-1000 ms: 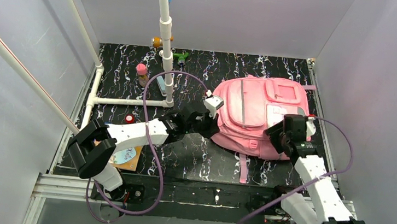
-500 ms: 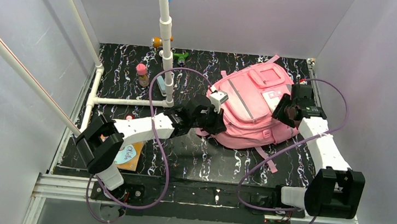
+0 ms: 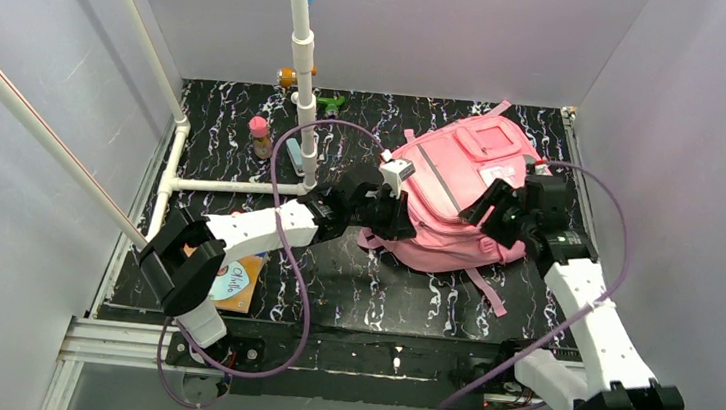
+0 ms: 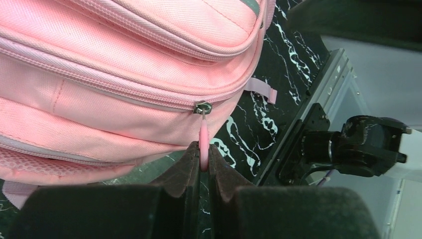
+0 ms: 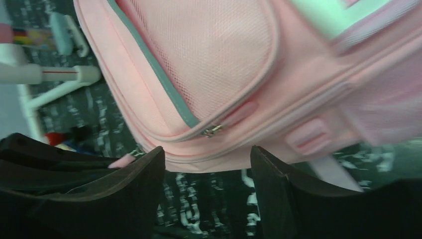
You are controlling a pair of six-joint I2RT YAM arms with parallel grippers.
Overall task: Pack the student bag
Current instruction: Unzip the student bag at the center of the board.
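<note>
Packing's barely started, I'd say: on the black marbled table [image 3: 391, 288] the pink student bag [image 3: 460, 199] lies front side up and slanted at the far right. Every zip I can see looks shut, and the loose stuff like the little notebook [image 3: 234, 283] and the pink bottle [image 3: 259, 135] sits out on the left, well apart from it. The right gripper [image 5: 206, 152] has its jaws spread wide over the bag's front with nothing between them. The left gripper [image 4: 201, 164] is pinched tight on the pink zipper pull [image 4: 203, 137], so opening a pocket looks like the step in hand.
</note>
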